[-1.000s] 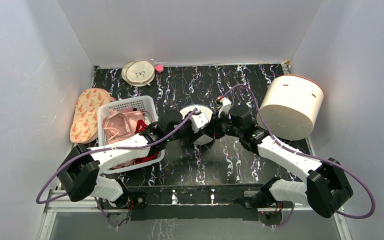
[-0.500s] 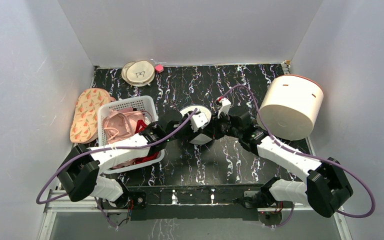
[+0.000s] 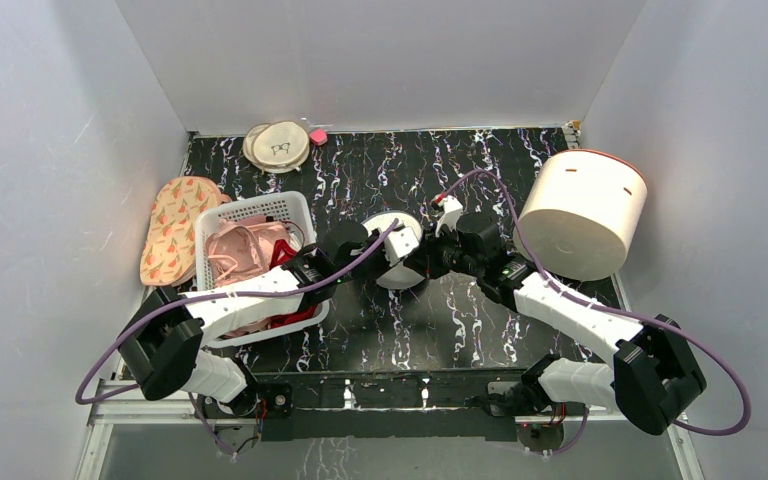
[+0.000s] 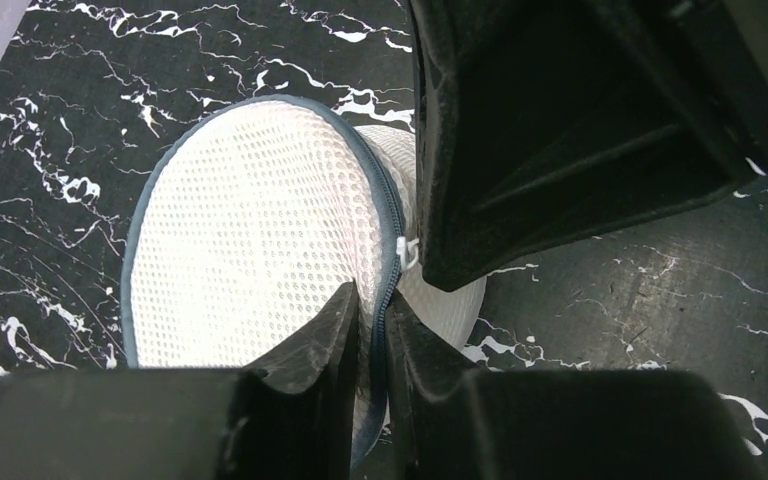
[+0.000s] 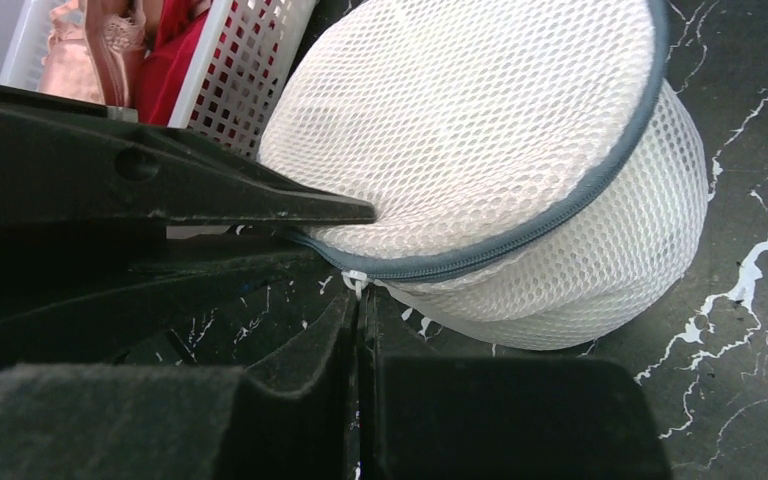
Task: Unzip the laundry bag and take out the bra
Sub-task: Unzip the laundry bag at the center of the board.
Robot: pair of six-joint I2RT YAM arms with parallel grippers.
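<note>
The laundry bag (image 3: 388, 228) is a small white mesh pod with a dark zipper rim, tilted on the black marbled table between my two grippers. My left gripper (image 4: 373, 322) is shut on the bag's rim, mesh and zipper tape pinched between its fingers. In the left wrist view the bag (image 4: 250, 230) fills the middle. My right gripper (image 5: 358, 300) is shut on the small white zipper pull (image 5: 356, 281) at the rim of the bag (image 5: 500, 150). The zipper looks closed. The bra is hidden.
A white basket (image 3: 301, 210) with pink and red garments stands left of the bag, under my left arm. A big cream drum (image 3: 582, 212) lies at the right. Flat beige discs (image 3: 278, 146) lie at the back. A peach patterned pad (image 3: 170, 225) lies far left.
Both grippers and the bag have hardly moved; the bag is tipped up a little more. My left gripper has closed; my right grip is unchanged.
</note>
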